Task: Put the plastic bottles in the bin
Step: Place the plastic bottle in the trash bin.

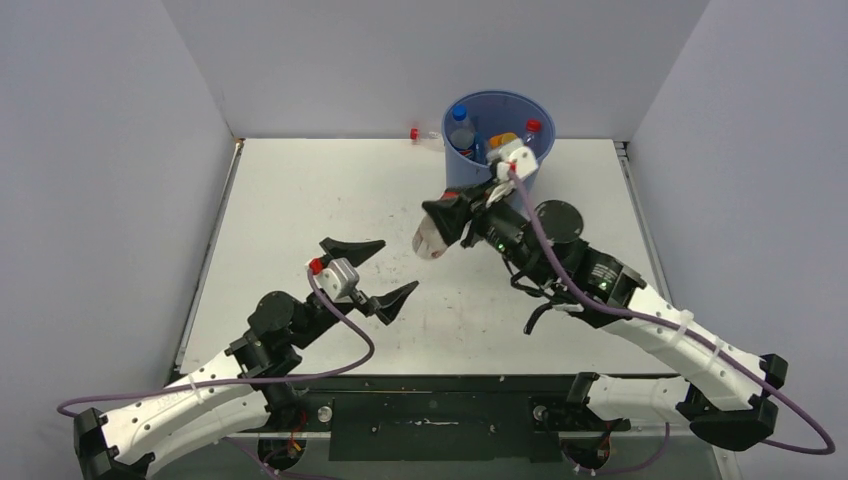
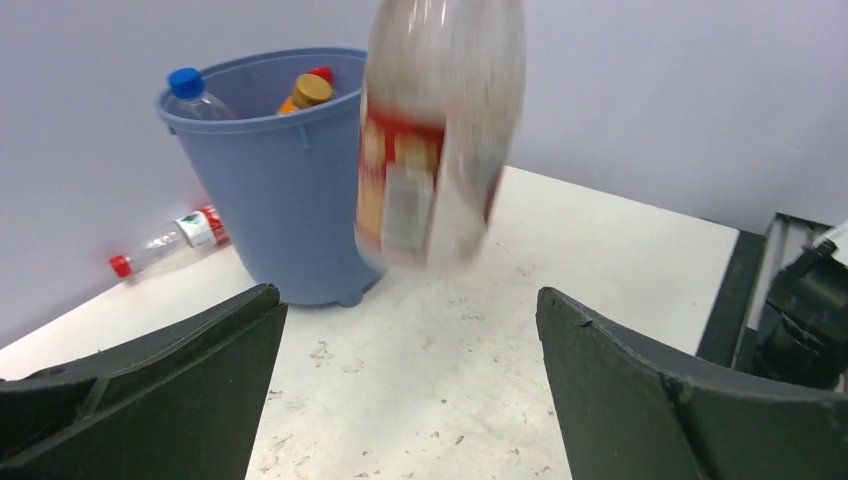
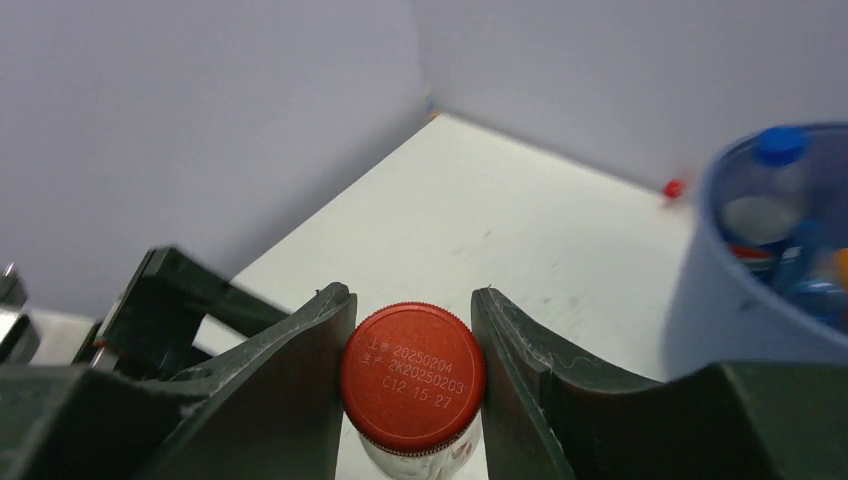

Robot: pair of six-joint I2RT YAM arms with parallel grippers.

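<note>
Noted right end effector (image 3: pixel 412 296) pinching a red-labelled bottle (image 2: pixel 440 150) just below its red cap (image 3: pixel 412 373); bottle held off the worktop (image 1: pixel 300 190) near its centre, just short of the bin (image 1: pixel 465 170).

Logged left end effector (image 1: pixel 385 272) spread wide, gripping nothing, over the near-left area.

Placed bin at far edge, right of centre.

Counted inside it: blue-capped bottle (image 1: pixel 462 125), orange bottle (image 1: pixel 503 139), red-capped bottle (image 1: pixel 533 127).

Found clear bottle (image 2: pixel 170 240) lying along the far edge, just left of the bin.

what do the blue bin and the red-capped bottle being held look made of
Bin: opaque blue plastic, likely moulded; dull sheen, ribbed rim. Held bottle: clear thin plastic, see-through though blurred; red printed label, film or paper unclear. Cap: red plastic, matte, date printed on top.
</note>
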